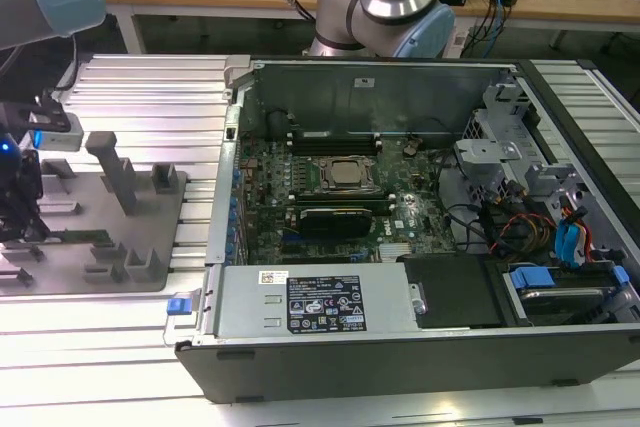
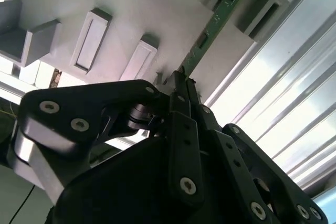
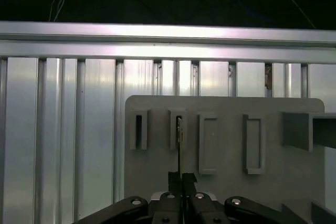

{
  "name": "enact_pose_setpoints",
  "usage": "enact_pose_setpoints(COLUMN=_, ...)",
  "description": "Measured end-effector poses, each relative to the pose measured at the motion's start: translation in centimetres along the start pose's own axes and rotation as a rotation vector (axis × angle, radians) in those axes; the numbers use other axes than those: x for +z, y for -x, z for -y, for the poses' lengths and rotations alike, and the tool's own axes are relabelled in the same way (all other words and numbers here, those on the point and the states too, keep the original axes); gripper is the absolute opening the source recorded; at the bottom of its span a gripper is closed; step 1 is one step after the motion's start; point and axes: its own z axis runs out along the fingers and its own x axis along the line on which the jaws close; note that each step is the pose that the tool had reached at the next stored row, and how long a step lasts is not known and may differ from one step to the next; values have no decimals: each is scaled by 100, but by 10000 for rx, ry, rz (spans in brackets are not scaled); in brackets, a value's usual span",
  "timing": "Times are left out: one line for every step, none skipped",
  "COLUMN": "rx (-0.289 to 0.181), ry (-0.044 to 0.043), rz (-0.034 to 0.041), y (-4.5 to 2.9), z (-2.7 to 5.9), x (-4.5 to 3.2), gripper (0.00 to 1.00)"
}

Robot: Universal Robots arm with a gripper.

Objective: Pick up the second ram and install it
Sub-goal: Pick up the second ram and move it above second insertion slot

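Between the fingertips of the hand, the near end of the second ram was pinched tight, the jaws narrowed onto the thin green board. Straight ahead of the hand, the stick ran to a grey fixture block, its far end sitting at the block's slot. The open computer case stood well apart from the hand on the ribbed tabletop.

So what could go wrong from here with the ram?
The gripper pinches the thin ram on a small patch, so it may twist or slip. Its far end sits between fixture blocks; a skewed lift could snag it. The case is crowded inside; a tilted ram might jam.
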Motion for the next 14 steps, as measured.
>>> enact_pose_setpoints(rx=0, ry=-1, rz=1, y=1, z=-1, x=-40, gripper=10)
enact_pose_setpoints(rx=6, ry=-2, rz=1, y=2, z=-4, x=-111, gripper=10)
enact_pose_setpoints(rx=11, ry=-5, rz=1, y=3, z=-6, x=-153, gripper=10)
enact_pose_setpoints(rx=14, ry=-5, rz=1, y=4, z=-7, x=-183, gripper=10)
enact_pose_setpoints(rx=18, ry=-6, rz=1, y=4, z=-8, x=-206, gripper=10)
enact_pose_setpoints(rx=24, ry=-11, rz=1, y=5, z=-9, x=-247, gripper=10)
enact_pose_setpoints(rx=25, ry=-13, rz=1, y=6, z=-10, x=-273, gripper=10)
enact_pose_setpoints(rx=26, ry=-18, rz=1, y=7, z=-11, x=-317, gripper=10)
enact_pose_setpoints(rx=26, ry=-21, rz=1, y=8, z=-13, x=-363, gripper=10)
enact_pose_setpoints(rx=26, ry=-22, rz=1, y=8, z=-14, x=-385, gripper=10)
enact_pose_setpoints(rx=26, ry=-21, rz=1, y=9, z=-15, x=-405, gripper=10)
enact_pose_setpoints(rx=26, ry=-22, rz=1, y=10, z=-16, x=-434, gripper=10)
enact_pose_setpoints(rx=26, ry=-22, rz=1, y=10, z=-16, x=-451, gripper=10)
enact_pose_setpoints(rx=26, ry=-22, rz=1, y=10, z=-17, x=-469, gripper=10)
